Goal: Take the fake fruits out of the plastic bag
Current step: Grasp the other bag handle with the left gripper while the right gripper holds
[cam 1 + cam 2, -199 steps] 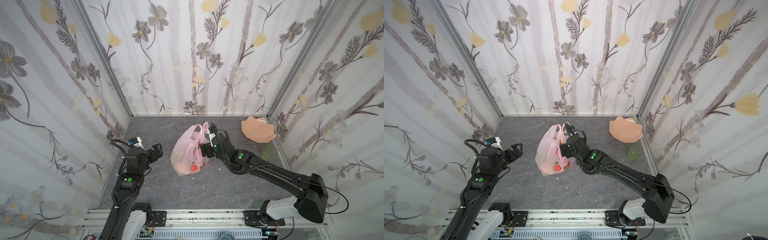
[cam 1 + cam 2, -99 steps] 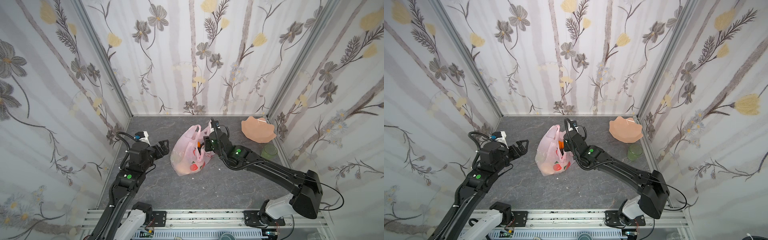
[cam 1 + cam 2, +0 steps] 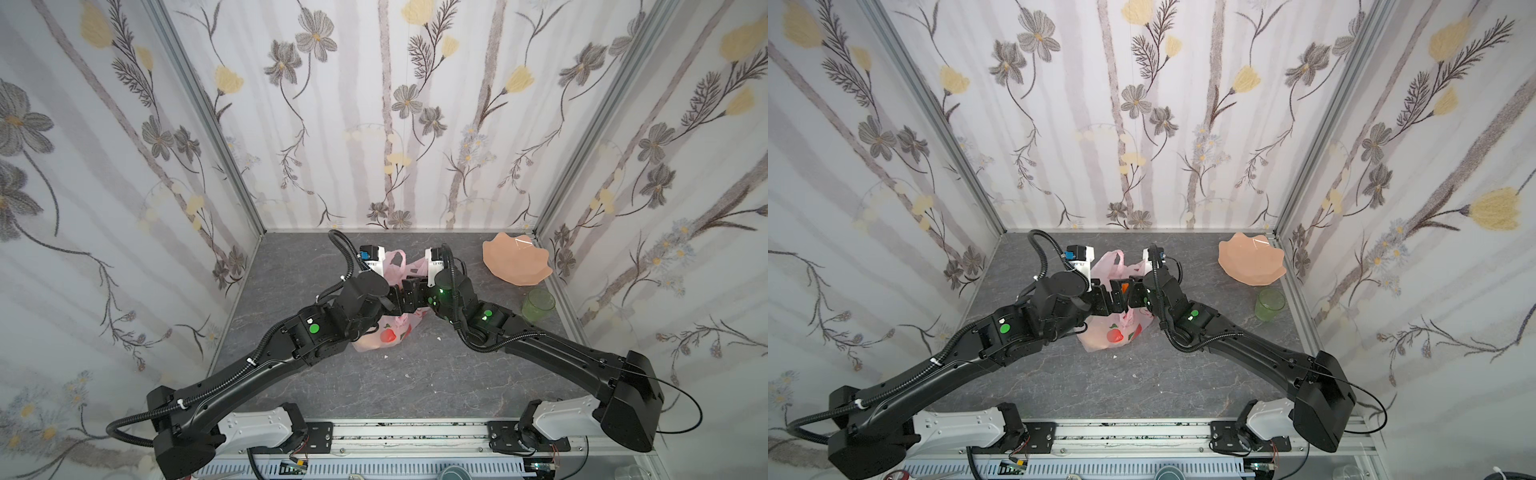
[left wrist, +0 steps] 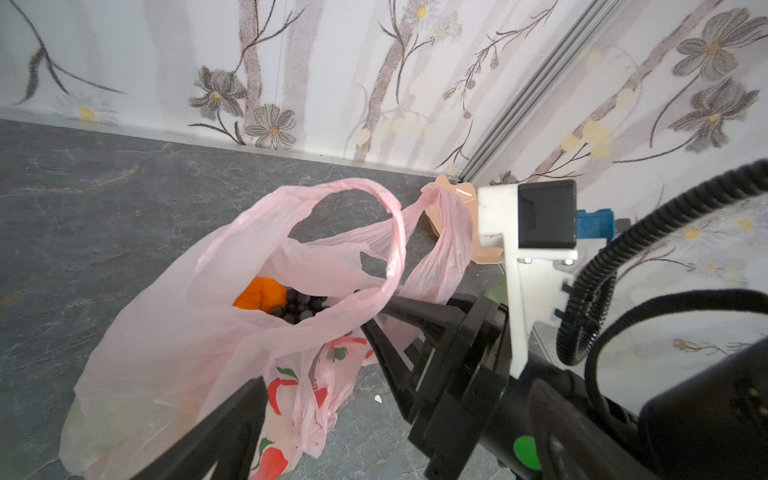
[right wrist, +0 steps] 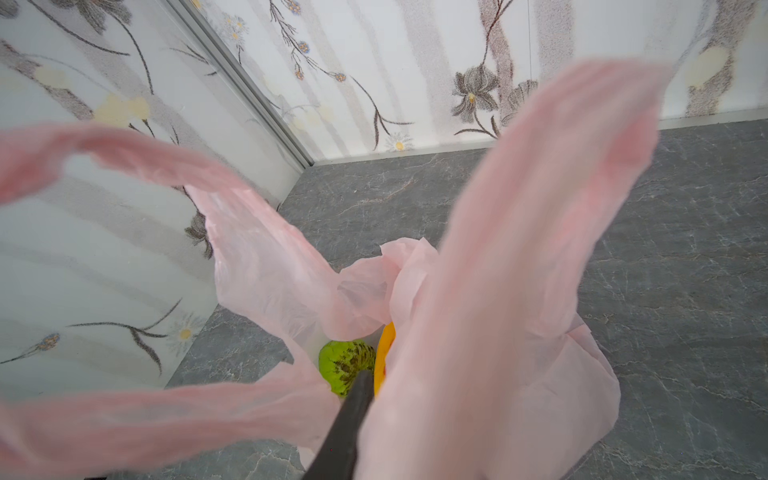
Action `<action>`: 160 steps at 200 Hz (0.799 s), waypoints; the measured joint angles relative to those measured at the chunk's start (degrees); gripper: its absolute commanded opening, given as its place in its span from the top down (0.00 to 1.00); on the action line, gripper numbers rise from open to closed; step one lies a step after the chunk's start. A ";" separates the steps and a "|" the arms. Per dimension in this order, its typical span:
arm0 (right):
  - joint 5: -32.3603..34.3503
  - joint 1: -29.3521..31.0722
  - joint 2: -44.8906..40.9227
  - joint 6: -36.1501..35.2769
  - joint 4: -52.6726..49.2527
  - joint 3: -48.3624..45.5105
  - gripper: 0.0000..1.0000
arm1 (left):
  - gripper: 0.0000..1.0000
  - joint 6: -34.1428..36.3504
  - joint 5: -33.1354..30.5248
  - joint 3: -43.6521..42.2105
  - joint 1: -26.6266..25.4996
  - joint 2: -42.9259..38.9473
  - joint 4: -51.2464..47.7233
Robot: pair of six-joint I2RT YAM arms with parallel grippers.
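status: early stage, as I read it; no fruit lies on the worktop (image 3: 415, 374) in either top view.
plastic bag: (image 3: 386, 334) centre of both top views, resting on the worktop, mouth up, both handles raised; both arms meet over it.
fake fruits: all those visible are inside the bag. Left wrist view shows an orange (image 4: 259, 293) touching a dark grape bunch (image 4: 299, 307) just under the rim, frame centre. Right wrist view shows a green fruit (image 5: 347, 363) beside a yellow-orange piece (image 5: 382, 357), lower centre. The rest are hidden by film, so no count.
right hand: (image 4: 372, 313) jaws nearly together on the bag's rim film by the near handle; reads as a pinch on the bag, not on fruit.
left hand: (image 3: 402, 300) spread wide, empty, at the bag mouth; one finger (image 4: 224, 424) sits in front of the bag, lower left of the left wrist view.
done: mouth held open enough to see in.
left: every fruit.
drop zone: unclear. Peach plate (image 3: 515, 262) and green cup (image 3: 539, 304) stand right of centre, well apart from the bag.
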 measured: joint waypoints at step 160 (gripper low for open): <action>-1.88 -1.44 -0.83 -0.07 2.69 -1.57 0.88 | 0.25 1.53 -3.72 6.71 12.39 12.90 0.68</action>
